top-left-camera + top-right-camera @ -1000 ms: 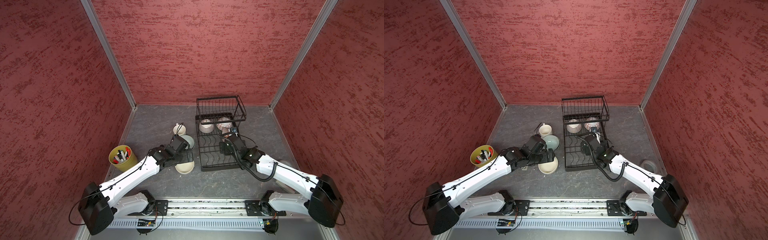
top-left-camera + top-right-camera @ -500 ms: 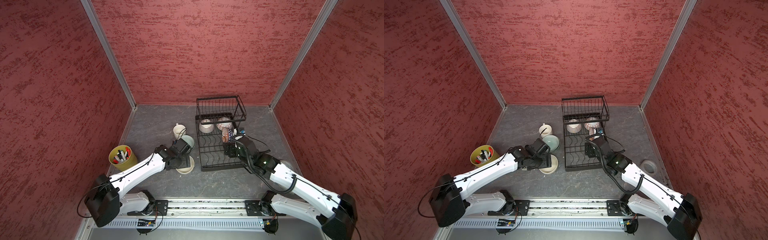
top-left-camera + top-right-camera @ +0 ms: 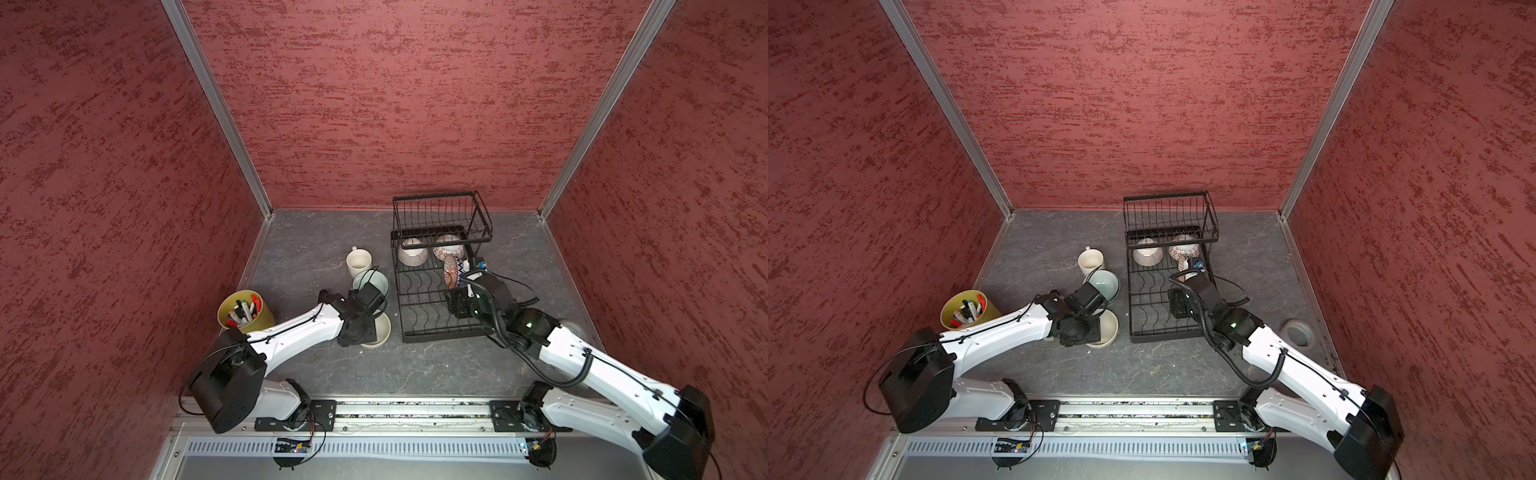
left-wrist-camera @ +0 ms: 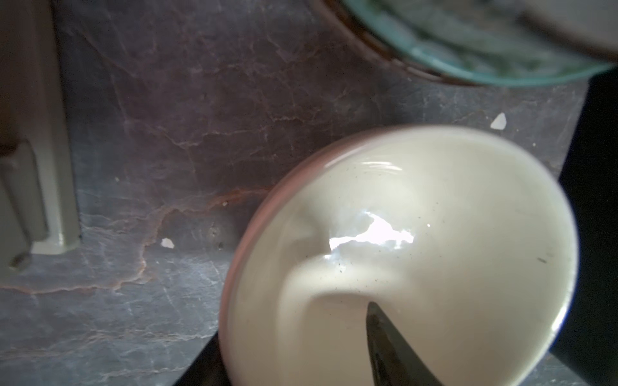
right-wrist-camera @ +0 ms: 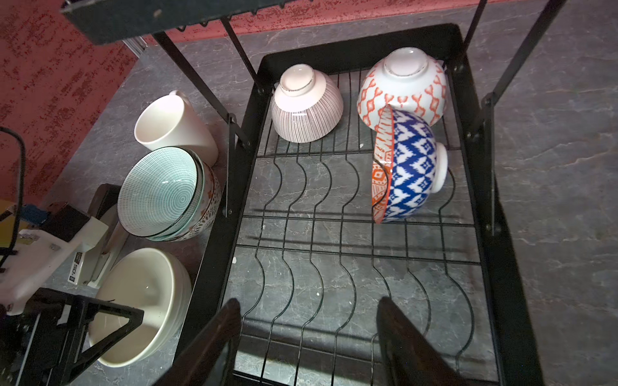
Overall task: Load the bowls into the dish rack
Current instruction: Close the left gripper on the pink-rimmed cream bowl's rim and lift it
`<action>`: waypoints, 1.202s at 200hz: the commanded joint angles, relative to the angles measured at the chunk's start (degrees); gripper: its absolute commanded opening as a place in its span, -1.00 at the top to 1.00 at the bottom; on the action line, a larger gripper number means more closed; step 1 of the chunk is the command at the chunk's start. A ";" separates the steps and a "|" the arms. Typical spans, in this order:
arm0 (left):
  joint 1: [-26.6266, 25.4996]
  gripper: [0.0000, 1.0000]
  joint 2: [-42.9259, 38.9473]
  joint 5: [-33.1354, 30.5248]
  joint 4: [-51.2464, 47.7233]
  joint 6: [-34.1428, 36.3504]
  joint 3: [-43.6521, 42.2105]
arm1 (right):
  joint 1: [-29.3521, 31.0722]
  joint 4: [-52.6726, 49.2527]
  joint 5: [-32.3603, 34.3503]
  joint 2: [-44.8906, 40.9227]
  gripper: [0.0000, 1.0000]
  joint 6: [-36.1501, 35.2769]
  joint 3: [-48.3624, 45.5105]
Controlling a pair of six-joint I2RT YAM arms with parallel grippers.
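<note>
- Racked — pink-striped ceramic bowl [image 5: 306,107], orange-patterned bowl [image 5: 404,83], blue-patterned bowl [image 5: 411,167] in black wire dish rack [image 5: 511,267].
- Remaining — cream bowls [image 5: 140,300], green stack [image 5: 160,194]; left gripper [image 4: 291,344] straddles cream rim, grip unclear; right gripper [image 5: 307,305] half-open, empty.

Three walls [image 3: 374,104] of rough, mottled dark-red plaster close the space on the left, far and right sides. Pale metal strips [image 3: 220,112] run up the two far corners and along the foot of the side walls. The floor [image 3: 415,365] is grey, slate-like stone with faint pale veins; light is even, shadows soft
</note>
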 commanded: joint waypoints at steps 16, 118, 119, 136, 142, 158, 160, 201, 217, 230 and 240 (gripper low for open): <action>-0.12 0.24 -0.24 0.37 2.81 -0.39 -1.70 | 0.12 0.66 -0.64 -0.52 -0.29 0.50 0.40; -3.83 1.00 -6.16 -2.99 2.06 0.92 -3.31 | 0.12 0.22 -2.11 0.27 -0.30 -0.14 1.51; -3.90 1.00 -6.31 -3.01 2.05 0.87 -3.30 | 0.15 0.18 -2.12 0.27 -0.30 -0.13 1.53; -4.52 1.00 -8.59 -4.25 0.76 0.96 -3.13 | 0.17 -0.11 -3.26 0.45 -0.30 -0.14 2.02; -4.76 1.00 -9.49 -4.56 0.34 1.08 -3.11 | 0.15 -0.21 -3.75 0.58 -0.31 -0.11 2.11; -5.30 1.00 -12.30 -5.10 -0.57 1.03 -2.86 | 0.12 -0.57 -5.75 0.80 -0.31 -0.13 2.63; -5.33 1.00 -12.72 -5.14 -0.64 1.03 -2.85 | 0.16 -0.57 -6.05 0.80 -0.31 -0.16 2.69; -7.27 1.00 -18.06 -5.13 -1.66 1.01 1.77 | 0.17 0.16 -12.25 -0.26 -0.30 -0.45 3.36; -7.69 1.00 -17.86 -5.37 -1.66 0.92 4.61 | 0.16 0.33 -14.67 -0.95 -0.29 -0.29 3.85; -7.91 1.00 -16.55 -5.80 -1.50 0.82 7.02 | 0.17 -0.58 -16.22 -0.96 -0.27 -0.12 4.91; -8.11 1.00 -14.97 -6.33 -1.40 0.90 8.84 | 0.14 -1.48 -17.23 -0.87 -0.25 0.04 5.72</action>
